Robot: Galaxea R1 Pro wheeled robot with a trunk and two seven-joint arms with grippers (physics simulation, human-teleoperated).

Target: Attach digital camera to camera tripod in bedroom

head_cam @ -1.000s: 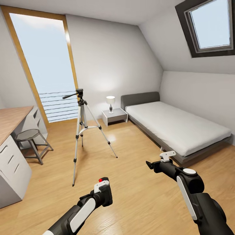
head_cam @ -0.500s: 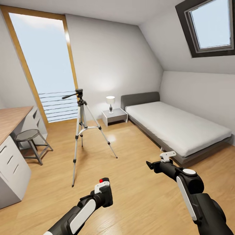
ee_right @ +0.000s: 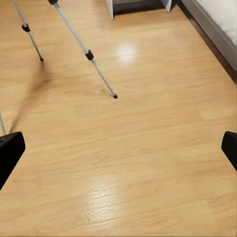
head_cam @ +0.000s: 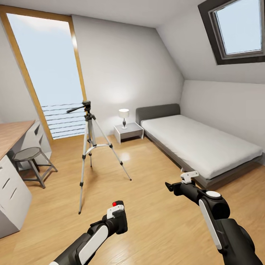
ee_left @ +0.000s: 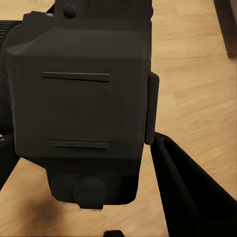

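The small black digital camera [ee_left: 81, 106], a chunky matt body of flat slabs with two thin raised bars on its broad face and a round knob at one end, is pinched in the left end effector [head_cam: 117, 217], whose dark fingers [ee_left: 190, 190] press against its sides; in the head view only its red round button [head_cam: 114, 203] shows above the white wrist bracket, low over the pale, glossy wood-plank floor [head_cam: 154, 221]. No brand or writing can be read on the body. The tall camera tripod [head_cam: 90, 151], with three slim silver metal legs, black joints and feet, and a black head with a long pan handle, stands on the floor ahead and to the left, well apart from the camera and in front of the tall wood-framed window [head_cam: 46, 73]. The right end effector [head_cam: 170, 186] hangs over bare floor with its black fingertips [ee_right: 10, 150] spread wide, holding nothing. Beside the tripod stands a grey round-topped metal stool [head_cam: 29, 162] next to a wooden worktop [head_cam: 9, 134] on white drawers. A grey-framed bed [head_cam: 202, 143] with a smooth white mattress lies along the right wall, with a white bedside table and a small lamp [head_cam: 124, 117] at its head.
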